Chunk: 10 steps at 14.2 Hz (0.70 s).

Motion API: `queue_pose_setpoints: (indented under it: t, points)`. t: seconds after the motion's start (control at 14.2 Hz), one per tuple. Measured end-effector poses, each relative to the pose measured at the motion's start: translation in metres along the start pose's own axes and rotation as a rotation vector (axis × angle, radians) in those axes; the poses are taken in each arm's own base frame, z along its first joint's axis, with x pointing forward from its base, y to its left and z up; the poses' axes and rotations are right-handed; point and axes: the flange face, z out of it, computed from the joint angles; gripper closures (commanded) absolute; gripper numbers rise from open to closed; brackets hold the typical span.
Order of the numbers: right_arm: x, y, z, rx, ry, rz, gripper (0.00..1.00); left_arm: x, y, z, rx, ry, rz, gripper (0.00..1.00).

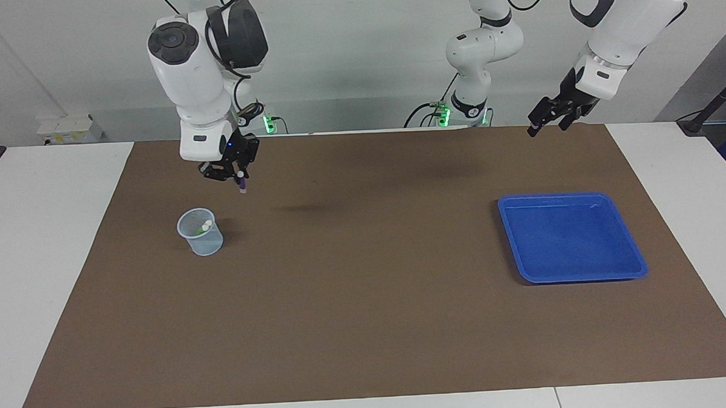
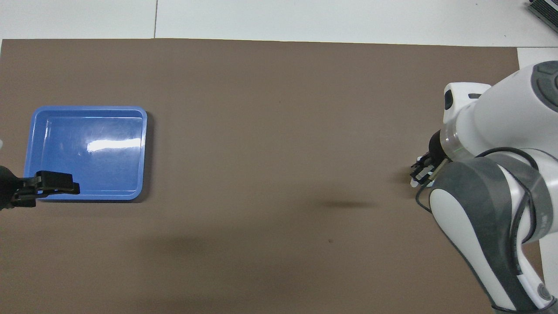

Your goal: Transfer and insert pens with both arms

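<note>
- The right hand is seen in the facing view raised above the brown mat, closed on the purple pen; the pen hangs roughly upright with its pale end pointing down.
- The held pen is placed up and toward 1 o'clock of the clear cup in the facing view, and is not yet over the cup's mouth.
- Inside the cup two pale pen ends are visible, with green showing beneath one; the other pen's colour cannot be told.
- The cup is hidden by the right arm in the overhead view.
- The blue tray is found bare, at the left arm's end of the tabletop.
- The left hand is in the air over the tray's edge nearest the robots, at about 12 o'clock of the tray in the facing view; its fingers are spread apart and nothing is gripped. This arm is judged to be still moving.
- Step in hand, by judgement: insertion of the last pen, the transfer between arms being taken as complete.
- The next move is judged to call for the pen's tip to be centred over the cup's opening, the pen kept vertical, lowered past the rim, and only then released.
- The two pens already leaning inside narrow the free opening, so a slight offset toward the open side is advised.
</note>
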Motion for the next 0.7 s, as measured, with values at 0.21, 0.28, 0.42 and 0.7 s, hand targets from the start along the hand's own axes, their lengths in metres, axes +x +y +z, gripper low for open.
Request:
queue_pose_setpoints:
  t: [0.21, 0.28, 0.42, 0.7]
  points:
    - [-0.023, 0.034, 0.008, -0.060, -0.044, -0.131, 1.00, 0.007, -0.011, -0.008, 0.037, 0.055, 0.025, 0.00]
    - [-0.028, 0.044, 0.015, -0.072, -0.037, -0.162, 1.00, 0.010, -0.012, -0.013, 0.051, 0.065, 0.028, 0.00]
    - [-0.036, 0.056, 0.036, -0.099, -0.013, -0.206, 1.00, 0.015, -0.014, -0.023, 0.080, 0.087, 0.035, 0.00]
    - [-0.041, 0.052, 0.066, -0.119, -0.001, -0.225, 1.00, 0.022, -0.016, -0.025, 0.096, 0.092, 0.038, 0.00]
